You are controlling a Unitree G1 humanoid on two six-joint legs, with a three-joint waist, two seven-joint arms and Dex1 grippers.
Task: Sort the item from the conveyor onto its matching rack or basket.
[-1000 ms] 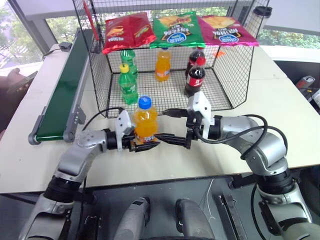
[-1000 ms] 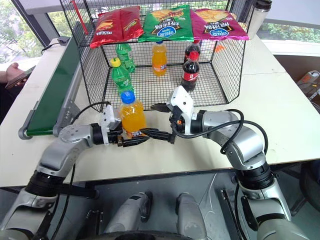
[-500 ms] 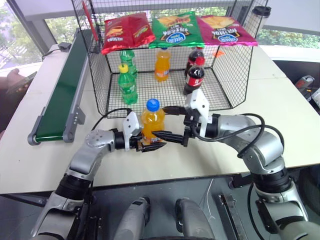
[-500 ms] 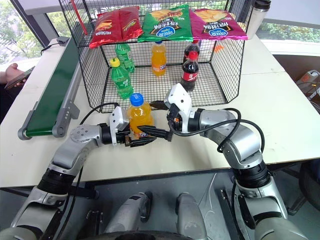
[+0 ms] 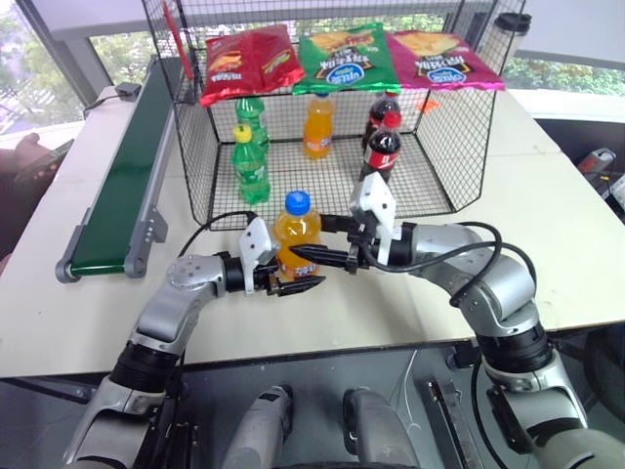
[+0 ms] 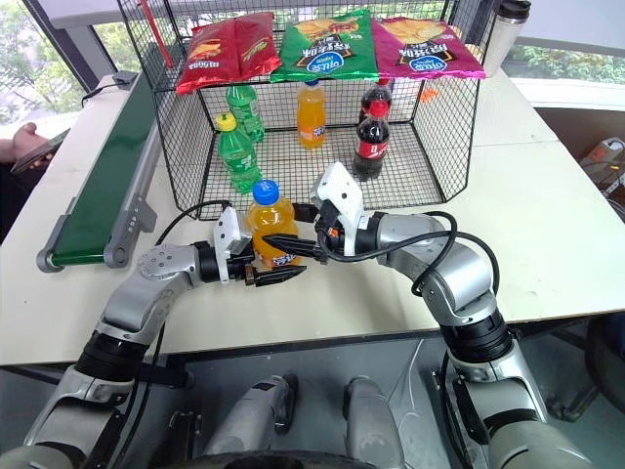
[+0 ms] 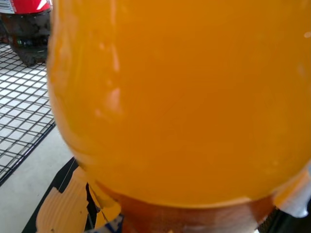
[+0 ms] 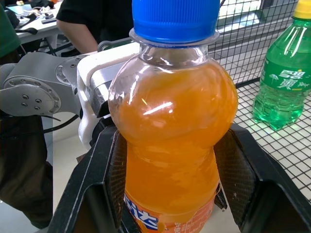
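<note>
The orange soda bottle [image 5: 296,237] with its blue cap stands upright just above the white table [image 5: 547,215], in front of the open side of the black wire-mesh cage [image 5: 441,147], gripped from both sides. The left gripper [image 5: 298,284] is clenched on the bottle's lower part, at the label, its black fingers reaching across from the robot's left. The right gripper [image 5: 311,254] comes in from the robot's right and is closed on the bottle's body a little higher up; in the right wrist view its two fingers [image 8: 233,170] press against either side of the orange body below the shoulder. Inside the cage, on the mesh floor, stand two green bottles [image 5: 248,161], an orange bottle with a blue cap [image 5: 316,125] and two cola bottles [image 5: 379,147]. On the flat mesh top lie three snack bags: red [image 5: 249,61], green [image 5: 345,57] and magenta [image 5: 441,57]. The dark green conveyor [image 5: 122,176] runs along the table's left edge, well apart from the held bottle
</note>
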